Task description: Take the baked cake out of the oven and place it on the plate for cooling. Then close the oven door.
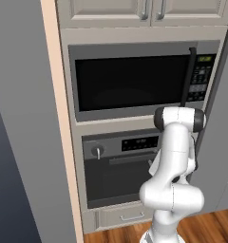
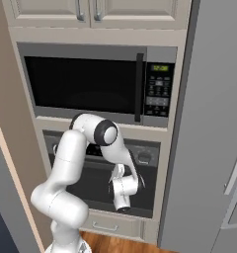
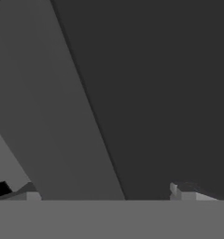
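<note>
One oven [image 1: 118, 166] sits below the microwave [image 1: 135, 80], its door [image 1: 113, 178] shut at six o'clock of the black display strip. At four o'clock of that strip the gripper [image 3: 109, 193] faces the dark glass, jaws spread wide, holding nothing.

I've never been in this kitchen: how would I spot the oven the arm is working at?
Find the tall cabinet column beside the grey fridge. The oven sits in its lower half, under the microwave. Unlike the microwave with its upright handle, it has a round knob, a display strip and a horizontal bar handle.
</note>
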